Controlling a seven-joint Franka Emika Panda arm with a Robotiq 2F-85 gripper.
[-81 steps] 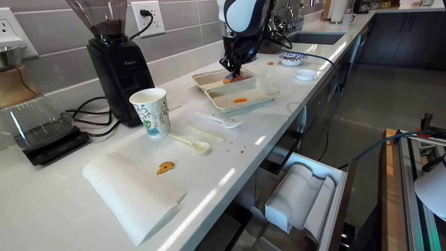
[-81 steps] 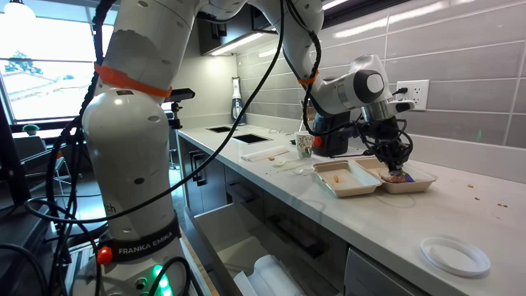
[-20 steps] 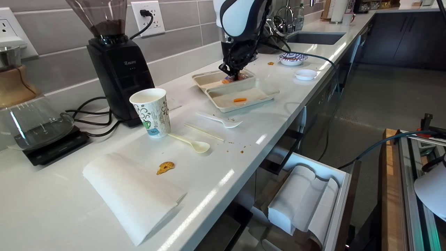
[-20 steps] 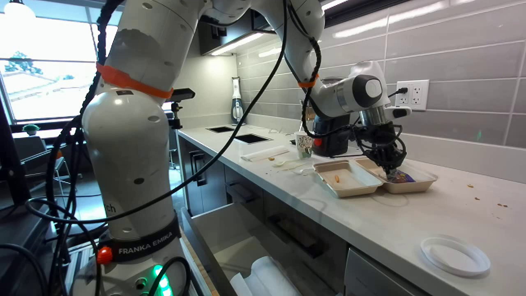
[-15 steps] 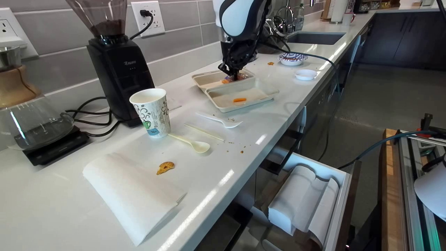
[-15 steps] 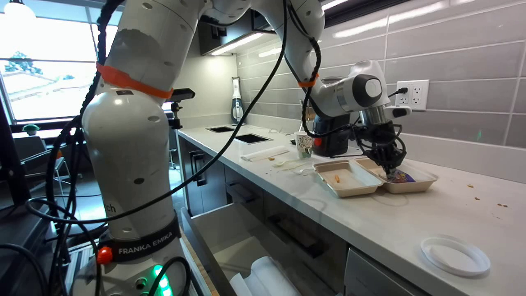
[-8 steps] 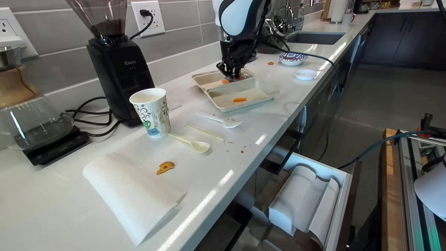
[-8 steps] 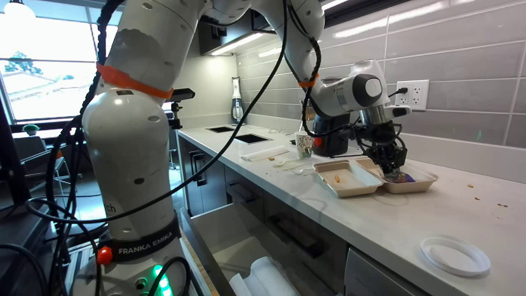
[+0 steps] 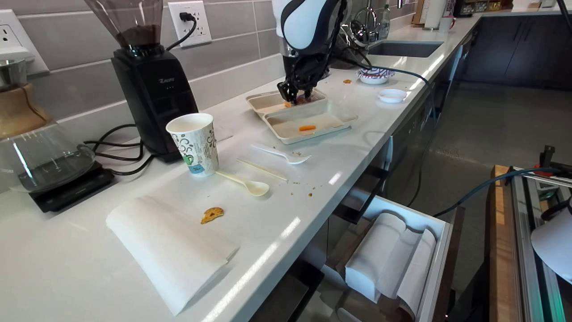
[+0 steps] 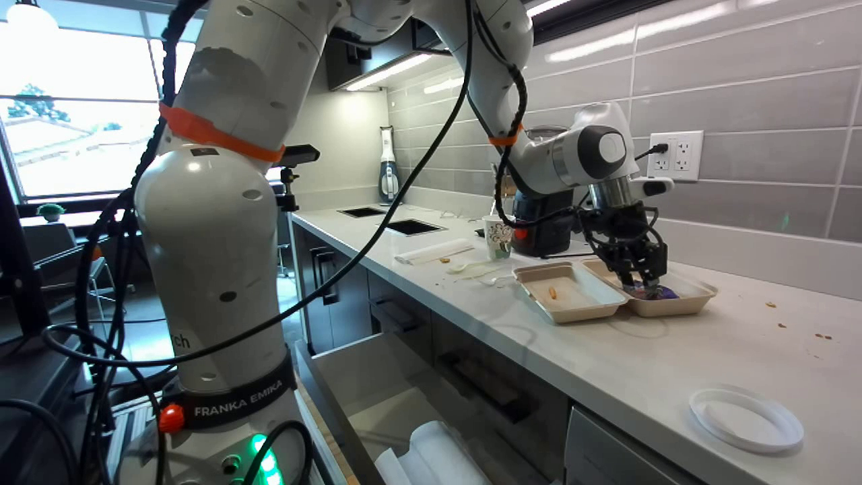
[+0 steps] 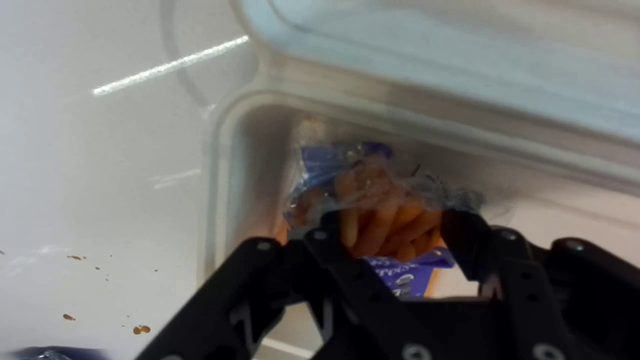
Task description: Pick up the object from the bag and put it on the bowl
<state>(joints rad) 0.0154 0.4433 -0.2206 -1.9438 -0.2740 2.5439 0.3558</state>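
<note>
A clear plastic bag (image 11: 370,182) with purple print holds several orange carrot-like pieces. It lies in one half of an open beige clamshell tray (image 9: 319,136), which also shows in an exterior view (image 10: 589,314). My gripper (image 11: 392,216) is open, with one finger on either side of the carrots at the bag's mouth. I cannot tell whether the fingertips are inside the bag. The gripper points down into the tray in both exterior views (image 9: 300,98) (image 10: 640,286). One loose carrot (image 9: 307,128) lies in the tray's other half. A white bowl (image 9: 375,79) with a blue-and-red patterned rim stands beyond the tray.
A shallow white lid or dish (image 9: 392,96) lies near the counter edge, also in an exterior view (image 10: 746,419). A paper cup (image 9: 196,145), plastic cutlery (image 9: 286,154), a black grinder (image 9: 156,94) and a folded paper (image 9: 170,250) are on the counter. A drawer (image 9: 393,255) stands open below.
The fingers have spread apart from nearly closed about a second ago. Over several seconds the gripper shifted slightly within the tray. Tray, bowl and loose carrot stay in place.
</note>
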